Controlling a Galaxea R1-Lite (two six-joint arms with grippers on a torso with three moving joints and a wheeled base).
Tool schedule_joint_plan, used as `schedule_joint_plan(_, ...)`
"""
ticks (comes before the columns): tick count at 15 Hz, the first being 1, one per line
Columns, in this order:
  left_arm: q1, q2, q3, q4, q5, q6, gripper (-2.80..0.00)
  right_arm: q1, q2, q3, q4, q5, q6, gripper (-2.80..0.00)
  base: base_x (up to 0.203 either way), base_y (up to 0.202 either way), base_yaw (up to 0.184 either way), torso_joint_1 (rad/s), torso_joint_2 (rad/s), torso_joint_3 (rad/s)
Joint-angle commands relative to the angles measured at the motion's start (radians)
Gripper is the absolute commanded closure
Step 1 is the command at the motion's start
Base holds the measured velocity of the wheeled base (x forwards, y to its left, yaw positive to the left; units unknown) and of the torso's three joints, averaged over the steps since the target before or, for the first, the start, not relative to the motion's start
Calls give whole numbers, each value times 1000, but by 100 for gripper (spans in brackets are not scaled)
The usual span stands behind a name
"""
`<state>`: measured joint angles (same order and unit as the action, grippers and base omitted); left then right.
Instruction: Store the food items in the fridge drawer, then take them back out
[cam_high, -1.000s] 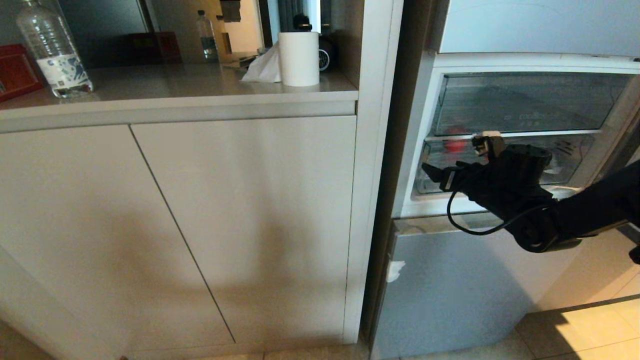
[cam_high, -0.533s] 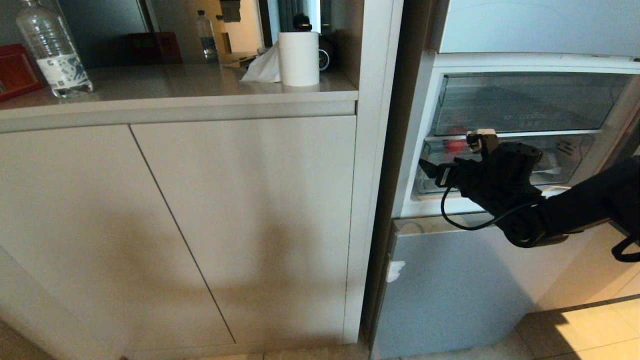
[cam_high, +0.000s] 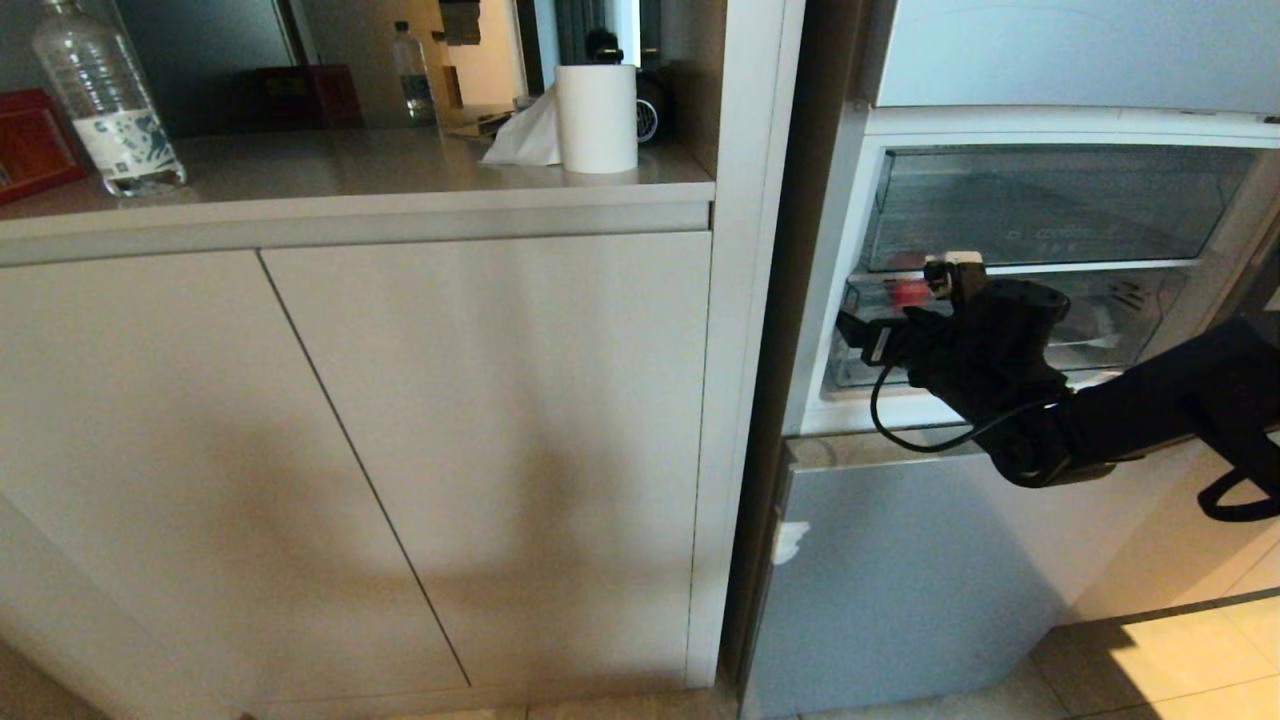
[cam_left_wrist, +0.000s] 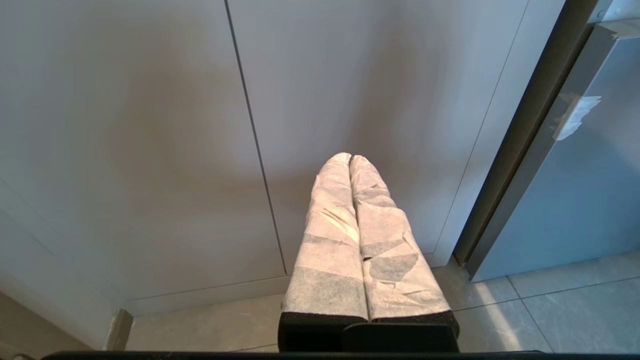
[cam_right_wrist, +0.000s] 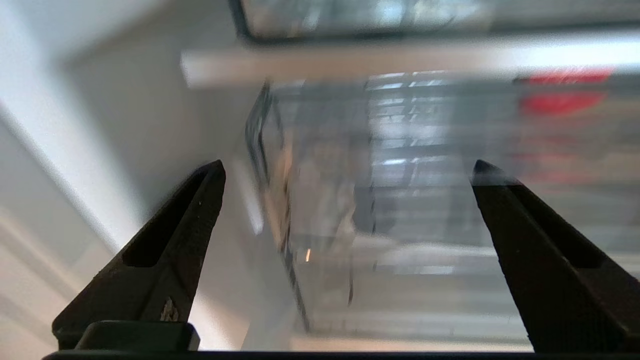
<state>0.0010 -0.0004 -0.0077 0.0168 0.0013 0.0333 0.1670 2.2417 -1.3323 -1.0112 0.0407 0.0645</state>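
Head view: fridge compartment stands open at the right, beside pale cabinet doors (cam_high: 400, 430) under a worktop (cam_high: 350, 160).
Fridge drawer (cam_high: 1140, 330): the lower clear drawer, below the deeper clear bin (cam_high: 1050, 205) with faint lettering.
Food item (cam_high: 908, 291): a small red piece seen through the clear plastic at the drawer's left end, partly hidden.
Right gripper (cam_high: 868, 322): reaches in from the right on a black arm, in front of the drawer's left part, near the red piece; whether it touches the drawer cannot be told.
Worktop things: a clear water bottle (cam_high: 105, 95) at the left, a white paper roll (cam_high: 597, 118) with a tissue beside it.
Left wrist view: the left gripper (cam_left_wrist: 350, 159) points at the cabinet doors low above the tiled floor (cam_left_wrist: 550, 310), its two wrapped fingers pressed together, holding nothing.
Right wrist view: the right gripper (cam_right_wrist: 347, 167) has its jaws spread wide with nothing between them; the blurred clear drawer (cam_right_wrist: 400, 210) lies ahead, the red piece (cam_right_wrist: 560, 102) off towards one finger.
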Motion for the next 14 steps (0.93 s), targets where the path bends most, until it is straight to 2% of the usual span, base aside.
schedule_joint_plan(1, 1, 0, 0, 0, 0, 0, 0, 20, 32, -34, -6, -21, 1, 0, 0, 0, 0, 0, 0, 0)
schedule_joint_plan(7, 1, 0, 0, 0, 0, 0, 0, 63, 33, -33, -6, -38, 1, 0, 0, 0, 0, 0, 0, 0)
schedule_joint_plan(14, 1, 0, 0, 0, 0, 0, 0, 63, 24, 8, -33, -51, 3, 0, 0, 0, 0, 0, 0, 0)
